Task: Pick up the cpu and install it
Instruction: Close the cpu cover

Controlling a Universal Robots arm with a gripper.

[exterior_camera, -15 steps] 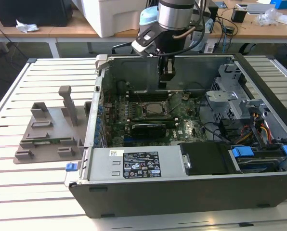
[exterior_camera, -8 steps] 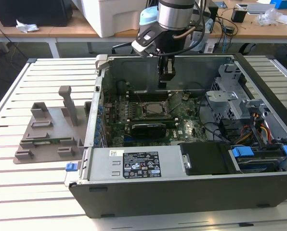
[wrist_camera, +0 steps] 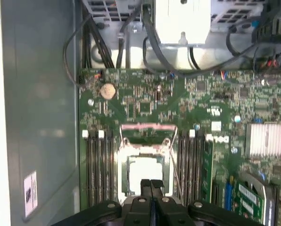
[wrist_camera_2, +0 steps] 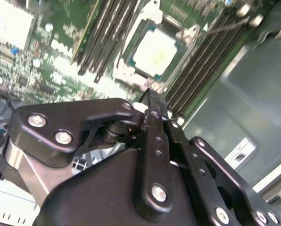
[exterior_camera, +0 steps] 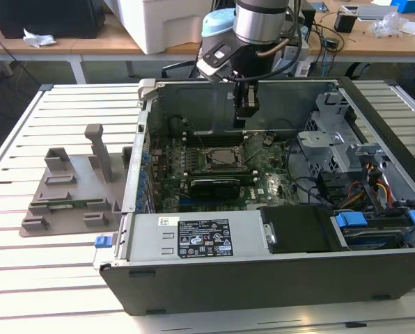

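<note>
The cpu point(wrist_camera: 143, 171), a pale silvery square, lies flat in the motherboard socket inside the open computer case point(exterior_camera: 277, 278), with the silvery socket frame point(wrist_camera: 146, 149) around it. It also appears in the second wrist view as the cpu point(wrist_camera_2: 154, 51) and in the exterior view as the cpu point(exterior_camera: 222, 158). My gripper point(exterior_camera: 244, 120) hangs inside the case above the board, a little toward the back wall from the socket. In both wrist views the gripper point(wrist_camera: 150, 184) point(wrist_camera_2: 152, 98) is shut with its fingertips pressed together and nothing between them, just over the socket's edge.
Rows of memory slots point(wrist_camera: 99, 165) flank the socket. A finned heatsink point(wrist_camera: 265, 139) and bundled cables point(wrist_camera: 154, 42) lie nearby. A power supply point(exterior_camera: 200, 236) with a white label sits at the case front, a drive cage point(exterior_camera: 333, 139) at the exterior view's right, and a grey fixture plate point(exterior_camera: 68, 198) on the slatted table.
</note>
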